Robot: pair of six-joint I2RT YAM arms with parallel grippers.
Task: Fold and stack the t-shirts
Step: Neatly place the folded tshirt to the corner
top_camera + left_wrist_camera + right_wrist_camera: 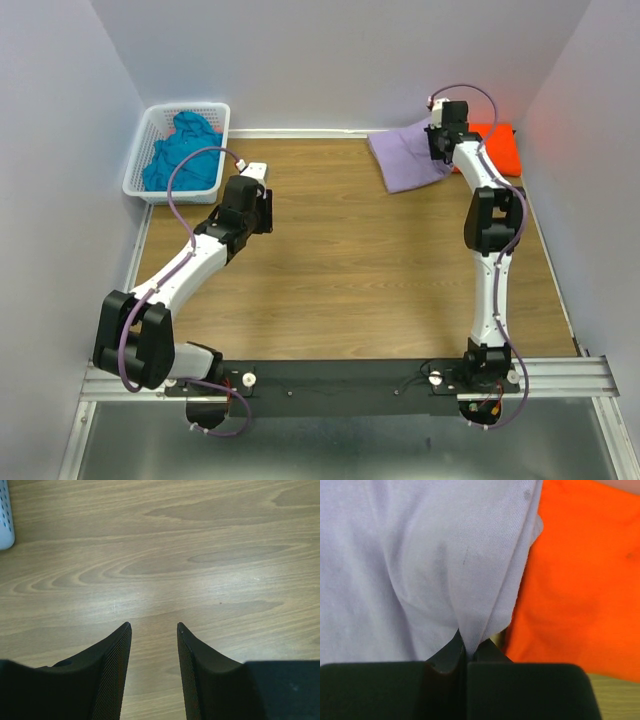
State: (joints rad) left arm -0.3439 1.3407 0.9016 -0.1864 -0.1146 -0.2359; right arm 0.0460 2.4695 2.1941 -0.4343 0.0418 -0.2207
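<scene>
Lavender t-shirt [408,158] at 1 o'clock: right pincer [465,650] clamping bunched edge, likely for stacking on orange t-shirt [570,580]. Left pincer [154,627] hovering parted, empty, over table [200,555].

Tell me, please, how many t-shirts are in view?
3. The teal t-shirt is bunched in the white basket, far left; the lavender t-shirt, far right, is pinched by the right gripper; the orange t-shirt lies beside it. The basket may hide more.

One t-shirt [183,152] lies in the basket [138,160] at the far left corner; a second t-shirt [405,160] lies just left of a third t-shirt [500,150], far right corner
</scene>
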